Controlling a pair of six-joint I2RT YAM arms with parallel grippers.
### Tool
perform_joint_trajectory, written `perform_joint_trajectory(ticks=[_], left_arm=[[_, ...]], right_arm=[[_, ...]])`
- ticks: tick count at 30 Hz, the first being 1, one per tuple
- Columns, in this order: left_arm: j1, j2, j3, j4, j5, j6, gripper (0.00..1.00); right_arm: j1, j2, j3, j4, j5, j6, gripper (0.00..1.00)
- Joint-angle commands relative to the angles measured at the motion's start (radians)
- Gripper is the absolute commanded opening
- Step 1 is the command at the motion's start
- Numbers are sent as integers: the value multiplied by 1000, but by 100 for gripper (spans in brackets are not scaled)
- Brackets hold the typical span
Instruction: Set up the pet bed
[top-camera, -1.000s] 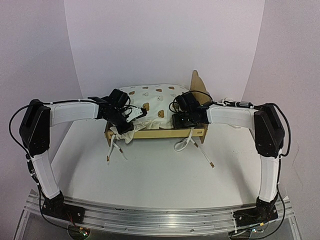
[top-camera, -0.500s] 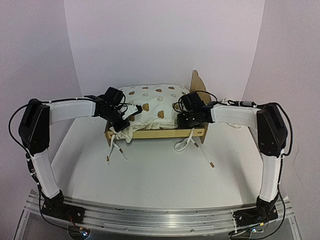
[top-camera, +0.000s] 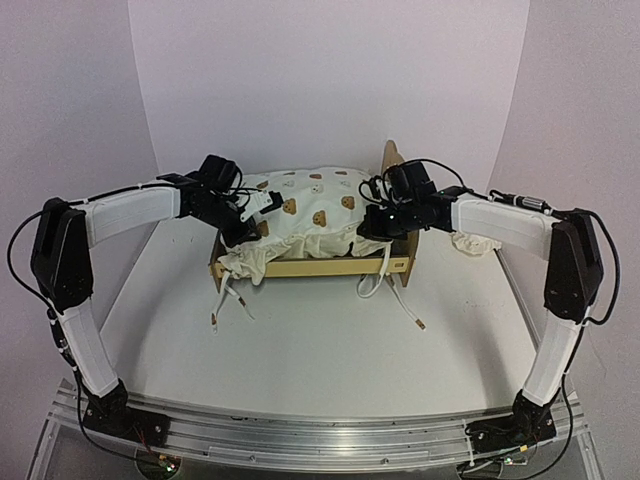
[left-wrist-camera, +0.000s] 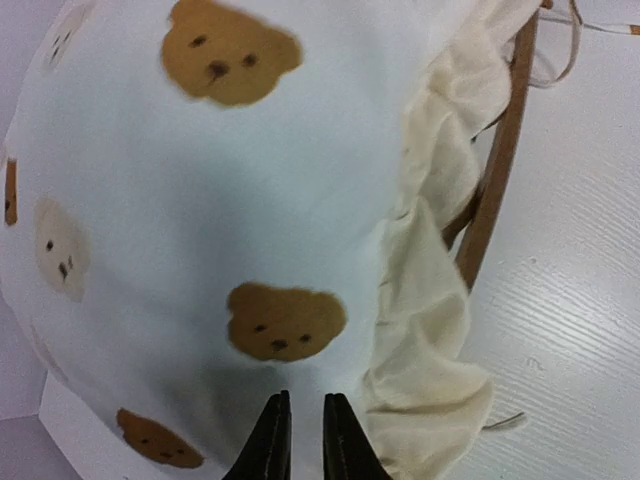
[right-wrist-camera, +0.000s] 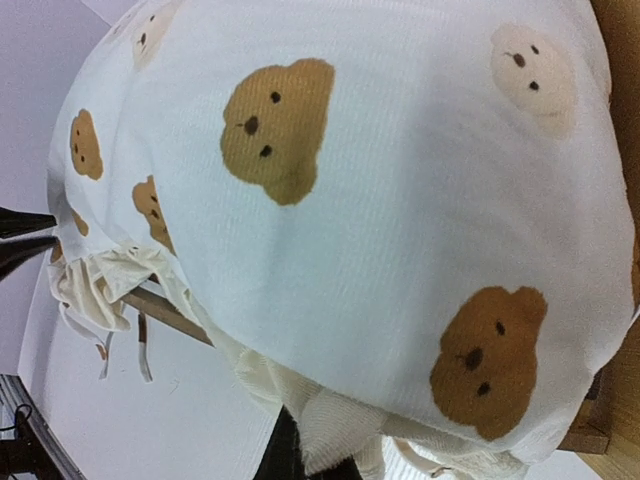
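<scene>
Pet bed (top-camera: 310, 267), low light-wood frame with tall curved headboard: stands toward the far edge of the white table (top-camera: 300, 350), about midway between its left and right edges.

Nearest, thin cream tie strings (top-camera: 228, 300): hanging over the front rail onto the table at both front corners of the frame.

Above the rail, large cream bear-print cushion (top-camera: 310, 205): ruffled edge spilling over the front, bulk humped above the frame rather than lying flat in it.

At its left end, left gripper (top-camera: 262, 205): fingers (left-wrist-camera: 268, 445) nearly together with a thin gap, tips at the cloth; cannot tell whether any is nipped.

At its right end, right gripper (top-camera: 366, 229): fingers together, ruffle bunched at them, apparently pinched.

Farther right, beyond the right arm, small cream cloth bundle (top-camera: 470, 243), probably a pillow.

Step in hand, by judgement: seating the cushion in the frame. Calls next for lowering both ends evenly, tucking the corners inside the rails and keeping the strings from getting trapped underneath.
</scene>
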Motion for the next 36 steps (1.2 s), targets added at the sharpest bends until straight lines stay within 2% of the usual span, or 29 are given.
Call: perform_joint_trajectory(ticks=[1,4,7,11,16,23,26,29,33,34,36], left_arm=[[-82,-37,-27,10,61,4,32],[-83,-22,-62,61,30,9,45],[-82,10,-87,128,-30,32,51],[-82,45,-73,188,-72,35,49],[-85,70,-71,204,-67,36,37],[-99,86,-90,210,-48,26,45],[-104,93,-91,228,-52,26,45],[-103,95,-96,233,-68,39,37],[-75,83,-93,230,-93,48,9],[-64,80,-87,224,-95,44,4],[-44,73,-68,200,-95,42,0]], right_arm=[[-6,-6,60,17,-98,46,0],[-6,-7,71,18,-112,47,0],[-6,-14,65,18,-110,39,0],[-6,-19,63,19,-115,34,0],[-6,-28,51,18,-106,32,0],[-6,-21,58,18,-114,27,0],[-6,-15,63,18,-122,32,0],[-6,-18,57,18,-117,31,0],[-14,-33,34,17,-92,28,0],[-17,-38,31,17,-89,30,0],[-25,-47,28,17,-85,31,0]])
